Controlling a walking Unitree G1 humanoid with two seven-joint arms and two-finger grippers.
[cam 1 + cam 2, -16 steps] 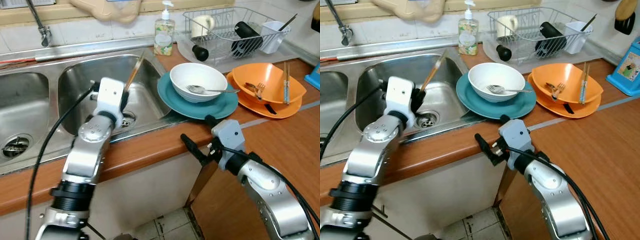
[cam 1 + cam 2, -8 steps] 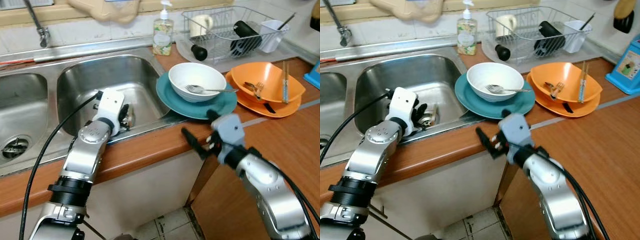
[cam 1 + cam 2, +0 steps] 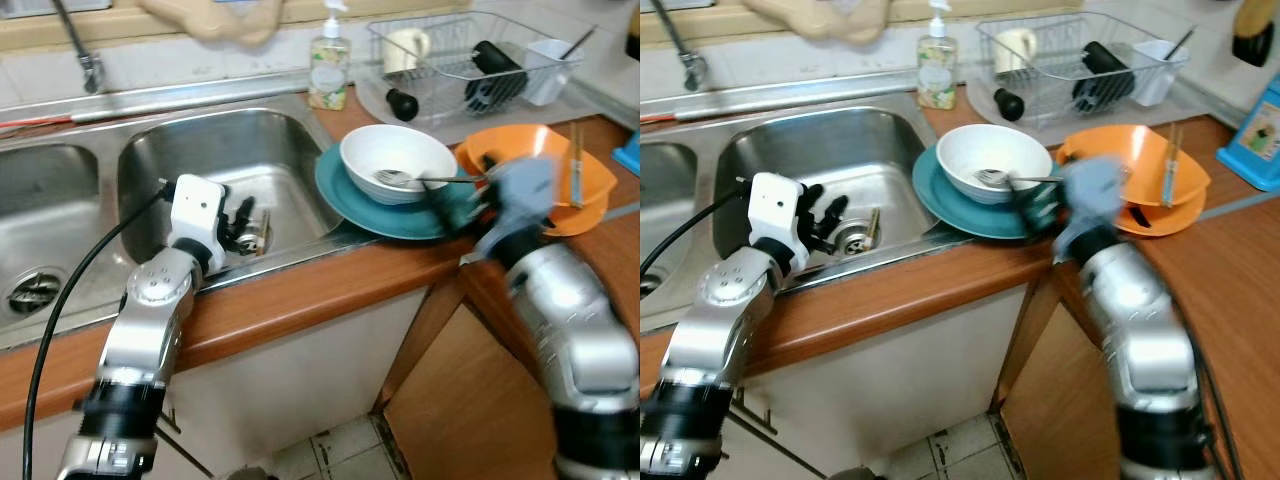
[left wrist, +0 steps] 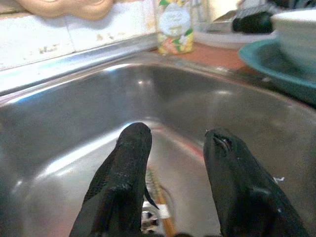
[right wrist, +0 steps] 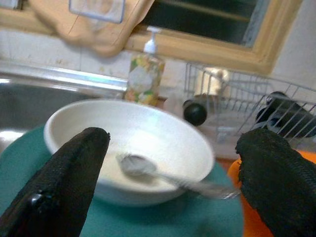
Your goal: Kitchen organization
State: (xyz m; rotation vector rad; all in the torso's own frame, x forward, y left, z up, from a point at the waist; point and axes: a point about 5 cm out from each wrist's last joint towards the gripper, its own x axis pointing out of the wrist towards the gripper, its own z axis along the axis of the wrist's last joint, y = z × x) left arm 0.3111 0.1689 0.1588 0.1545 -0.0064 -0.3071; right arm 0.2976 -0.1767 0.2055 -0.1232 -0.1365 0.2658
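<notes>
Here, soap bottle (image 3: pixel 328 72), dish rack (image 3: pixel 470 62) behind bowl (image 3: pixel 397 163)

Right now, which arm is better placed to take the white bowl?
The right. The right gripper is open and faces the bowl on the teal plate from close by. The left gripper is open too, but down in the sink, further from it.

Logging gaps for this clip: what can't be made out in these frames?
- Right gripper: motion-blurred in both eye views; its wrist view shows the fingers open before the white bowl.
- Thin utensil by the sink drain: too small to identify; the left gripper's fingers cover part of it in its wrist view.
- Tap: cut off by the top edge.
</notes>
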